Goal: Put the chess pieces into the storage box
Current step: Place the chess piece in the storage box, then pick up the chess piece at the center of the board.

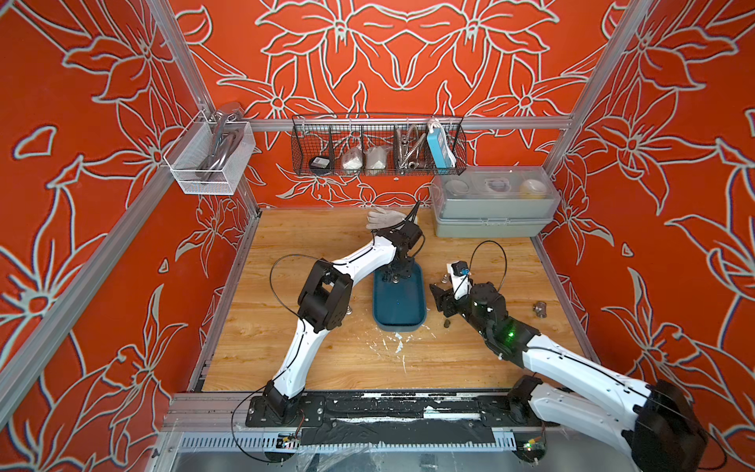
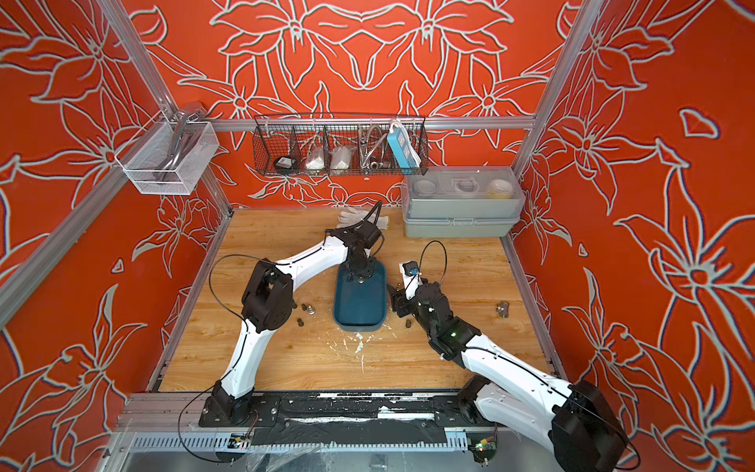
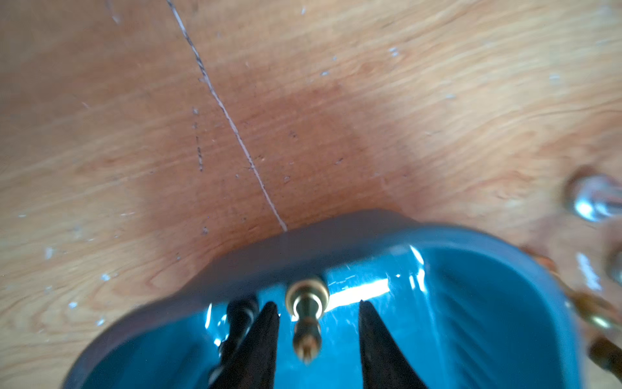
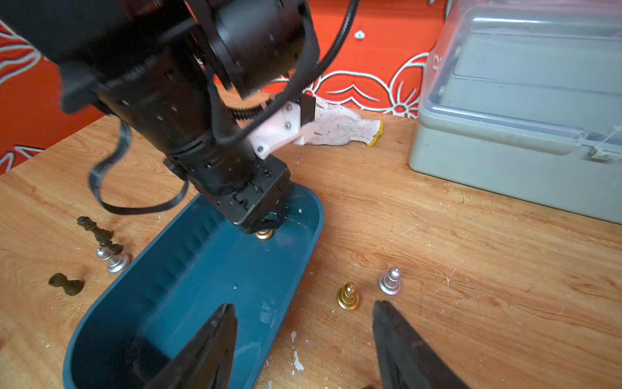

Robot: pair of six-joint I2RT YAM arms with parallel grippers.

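Left claw point(image 3: 316, 303) spread in box point(image 3: 303, 242), apparently clear of gold piece point(image 3: 307, 316); right claw point(image 4: 303, 304) spread, empty, gold pawn point(image 4: 348, 296) just on its far side.

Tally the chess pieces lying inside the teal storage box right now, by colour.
In the storage box:
gold piece: 1
dark piece: 1
silver: 0
Total: 2
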